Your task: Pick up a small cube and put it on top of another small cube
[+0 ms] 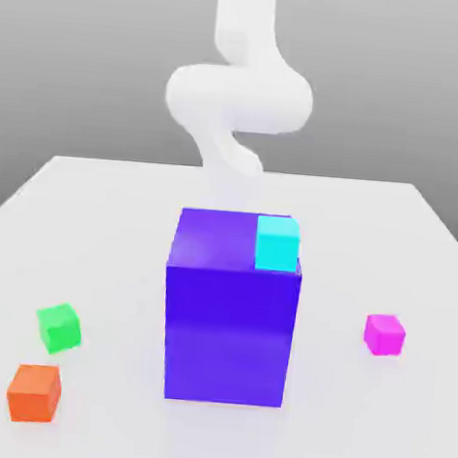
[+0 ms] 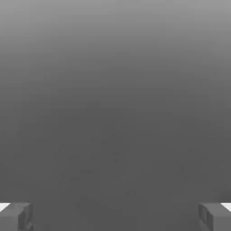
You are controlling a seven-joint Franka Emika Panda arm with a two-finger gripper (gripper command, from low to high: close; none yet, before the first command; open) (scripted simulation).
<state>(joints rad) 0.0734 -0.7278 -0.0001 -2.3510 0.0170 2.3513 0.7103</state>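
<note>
Pink cube (image 1: 384, 334) sitting on tabletop (image 1: 98, 223) at exterior view's right, clear of everything. We're seeing hand (image 2: 115, 216) with fingers (image 2: 16, 216) spread wide, gripping nothing. Arm (image 1: 238, 98) rising behind big purple block (image 1: 231, 311), so we're judging cube lies forward and off to one side, block partly in the way. Cyan cube (image 1: 277, 243) sitting atop block; green cube (image 1: 58, 327) and orange cube (image 1: 34, 393) waiting at exterior view's left.

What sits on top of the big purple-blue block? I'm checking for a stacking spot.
A cyan cube rests on the big purple-blue block, at its top's corner toward the exterior view's right. The rest of the top looks bare. The block hides whatever stands directly behind it.
</note>
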